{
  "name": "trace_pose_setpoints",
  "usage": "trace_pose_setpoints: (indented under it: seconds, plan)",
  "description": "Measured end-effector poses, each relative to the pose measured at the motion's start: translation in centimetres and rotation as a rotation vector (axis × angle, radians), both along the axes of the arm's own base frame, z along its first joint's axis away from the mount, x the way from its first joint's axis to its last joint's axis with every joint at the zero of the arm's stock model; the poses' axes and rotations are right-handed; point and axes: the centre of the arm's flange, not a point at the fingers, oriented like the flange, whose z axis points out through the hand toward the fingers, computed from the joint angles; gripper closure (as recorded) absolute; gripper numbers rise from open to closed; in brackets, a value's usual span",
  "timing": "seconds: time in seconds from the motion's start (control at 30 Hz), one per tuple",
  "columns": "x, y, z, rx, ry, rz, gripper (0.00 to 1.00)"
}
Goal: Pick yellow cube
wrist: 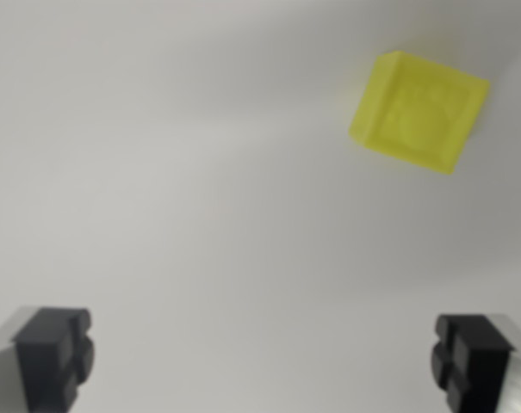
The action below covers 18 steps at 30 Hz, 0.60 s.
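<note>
Gripper point(264, 361) first: from my remote seat I see its two fingers at the bottom corners of the wrist view, spread wide apart with nothing between them. One black pad point(55, 354) sits low on the wrist view's left, and the other sits low on the wrist view's right, each backed by a pale grey metal piece that runs off the frame's edge. Both pads are soft and slightly out of focus.

Between and beyond the fingers I see a plain, pale grey surface point(200, 215), smooth and evenly lit, filling nearly the whole frame.

On that surface lies the yellow cube point(419, 112), in the upper part of the wrist view's right. It is bright lemon yellow, blurred, and turned at an angle, so that its edges run slantwise to the frame. Its broad face shows a faint raised or embossed pattern that I cannot make out. The cube is well apart from both fingers and outside the gap between them, lying above the right-hand pad.
</note>
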Motion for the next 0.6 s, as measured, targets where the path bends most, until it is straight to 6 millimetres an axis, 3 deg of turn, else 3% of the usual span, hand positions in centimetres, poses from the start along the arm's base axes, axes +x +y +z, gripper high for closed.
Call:
trace_pose_setpoints:
  seconds: [0.6]
  plan:
    - [0.4,-2.7,-4.5,-0.003,0.007,-0.099,0.00]
